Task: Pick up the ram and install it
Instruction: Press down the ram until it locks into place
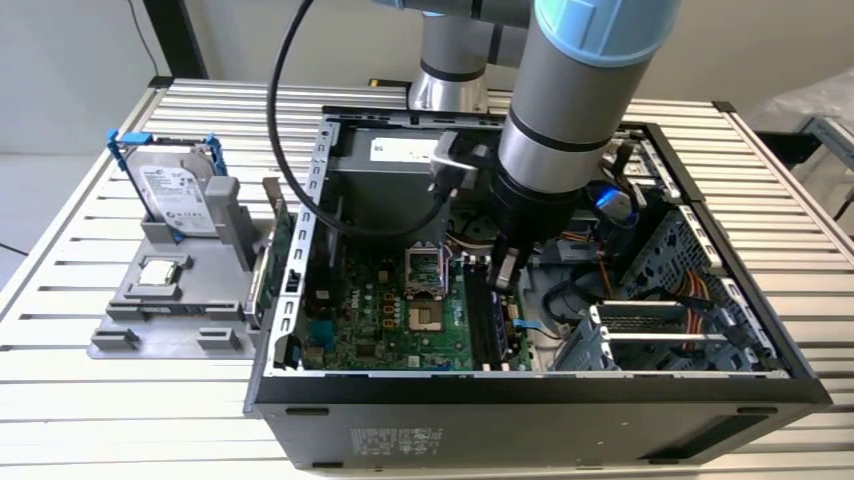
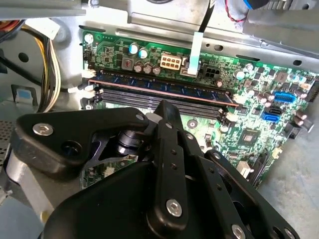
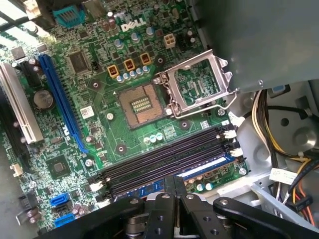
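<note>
The ram (image 2: 159, 89) is a long dark stick lying in the outermost memory slot of the green motherboard (image 2: 259, 144). It also shows in the first wrist view (image 3: 207, 167) and, in the exterior view, as a dark strip (image 1: 483, 320) inside the open computer case (image 1: 534, 385). My gripper (image 1: 505, 275) reaches down into the case right above that slot. In both wrist views its black fingers are pressed together with nothing between them (image 2: 163, 107) (image 3: 175, 180). The tips sit over the ram's middle; whether they touch it I cannot tell.
The empty processor socket (image 3: 142, 103) with its raised metal frame (image 3: 199, 82) lies beside the memory slots. Cable bundles (image 1: 694, 290) and a drive cage (image 1: 641, 335) crowd the case on the exterior view's right. Outside, a grey fixture (image 1: 174, 320) holds a hard drive (image 1: 174, 185) and a processor chip (image 1: 160, 270).
</note>
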You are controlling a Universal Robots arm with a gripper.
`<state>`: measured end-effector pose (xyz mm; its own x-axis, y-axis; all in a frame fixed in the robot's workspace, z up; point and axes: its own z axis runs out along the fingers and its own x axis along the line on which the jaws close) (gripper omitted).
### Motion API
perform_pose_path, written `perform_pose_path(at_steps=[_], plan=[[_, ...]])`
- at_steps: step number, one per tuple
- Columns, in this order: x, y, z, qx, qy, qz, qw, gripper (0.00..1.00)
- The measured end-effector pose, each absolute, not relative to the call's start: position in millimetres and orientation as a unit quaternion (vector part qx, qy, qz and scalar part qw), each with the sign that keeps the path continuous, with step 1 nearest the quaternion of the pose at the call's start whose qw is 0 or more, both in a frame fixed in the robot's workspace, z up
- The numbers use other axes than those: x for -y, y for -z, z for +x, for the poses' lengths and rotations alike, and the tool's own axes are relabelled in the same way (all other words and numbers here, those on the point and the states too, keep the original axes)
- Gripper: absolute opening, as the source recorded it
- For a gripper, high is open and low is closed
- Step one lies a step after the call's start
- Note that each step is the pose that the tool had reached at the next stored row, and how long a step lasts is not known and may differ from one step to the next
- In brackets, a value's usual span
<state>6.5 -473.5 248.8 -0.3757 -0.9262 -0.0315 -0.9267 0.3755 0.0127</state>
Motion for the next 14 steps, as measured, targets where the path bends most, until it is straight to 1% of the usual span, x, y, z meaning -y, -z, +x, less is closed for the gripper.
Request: perform_pose_path(at_steps=[14], plan=[[473.3,-248.8,8.0,-0.797,-0.016,-0.603,0.009,0.0]])
